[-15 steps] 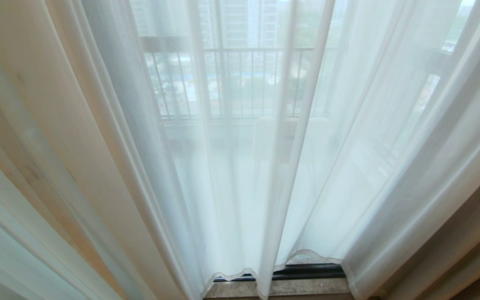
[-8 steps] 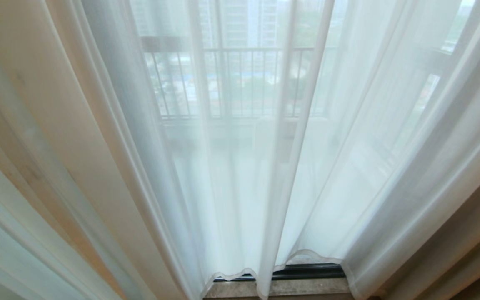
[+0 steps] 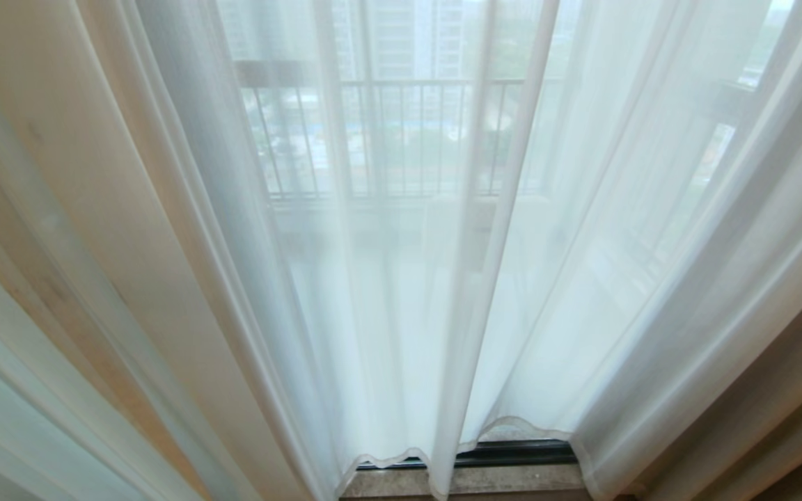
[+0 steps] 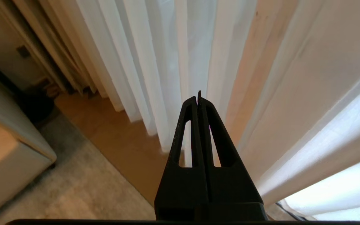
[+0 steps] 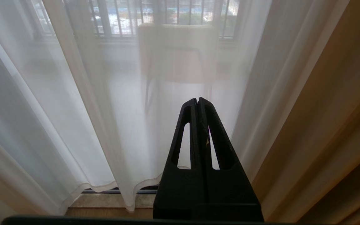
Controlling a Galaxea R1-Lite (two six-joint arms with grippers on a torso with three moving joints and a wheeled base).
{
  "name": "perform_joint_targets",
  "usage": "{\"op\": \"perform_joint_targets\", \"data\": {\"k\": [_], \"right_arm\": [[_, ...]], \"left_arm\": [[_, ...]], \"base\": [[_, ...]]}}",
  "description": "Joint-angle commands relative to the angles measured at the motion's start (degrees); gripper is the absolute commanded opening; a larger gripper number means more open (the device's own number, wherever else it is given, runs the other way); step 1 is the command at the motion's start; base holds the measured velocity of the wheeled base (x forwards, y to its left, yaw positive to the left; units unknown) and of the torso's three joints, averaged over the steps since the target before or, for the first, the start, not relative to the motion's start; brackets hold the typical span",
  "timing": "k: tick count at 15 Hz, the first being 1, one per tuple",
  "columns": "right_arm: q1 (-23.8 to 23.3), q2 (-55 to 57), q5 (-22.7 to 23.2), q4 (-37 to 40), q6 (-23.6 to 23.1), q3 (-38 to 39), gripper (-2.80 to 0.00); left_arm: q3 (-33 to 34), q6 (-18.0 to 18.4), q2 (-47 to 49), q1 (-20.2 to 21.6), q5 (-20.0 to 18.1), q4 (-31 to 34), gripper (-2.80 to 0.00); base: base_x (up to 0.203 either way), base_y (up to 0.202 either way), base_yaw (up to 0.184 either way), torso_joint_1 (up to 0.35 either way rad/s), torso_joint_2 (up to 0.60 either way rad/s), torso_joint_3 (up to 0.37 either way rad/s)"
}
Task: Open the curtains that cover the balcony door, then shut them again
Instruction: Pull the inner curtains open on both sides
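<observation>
The curtains hang drawn across the balcony door, long folds running top to bottom, hems just above the dark door track and the stone sill. Two panels overlap near the middle. A railing and a chair show faintly through the fabric. The left gripper, jaws pressed together and empty, points at the bunched folds on the left, above the wooden floor. The right gripper, jaws likewise together and empty, faces the sheer middle, a brown drape beside it.

Our head camera looks down, close on the curtains, which both wrist cameras share from lower, nearer the floor.
</observation>
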Motion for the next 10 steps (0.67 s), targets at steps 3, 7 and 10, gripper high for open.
{"op": "perform_joint_targets", "data": {"k": [3,7,10], "right_arm": [[0.00,0.00,0.02,-0.05,0.00,0.00,-2.80],[0.00,0.00,0.02,-0.05,0.00,0.00,-2.80],[0.00,0.00,0.02,-0.05,0.00,0.00,-2.80]], "left_arm": [[-0.57,-4.18,12.17,7.05,-0.52,-6.09,-2.80],[-2.79,-4.65,19.68,17.88,-8.79,-11.17,-2.80],[-5.72,-4.35,23.63,24.19,-18.62,-11.74,-2.80]], "base": [[0.000,0.000,0.000,0.000,0.00,0.000],[0.000,0.000,0.000,0.000,0.00,0.000],[0.000,0.000,0.000,0.000,0.00,0.000]]}}
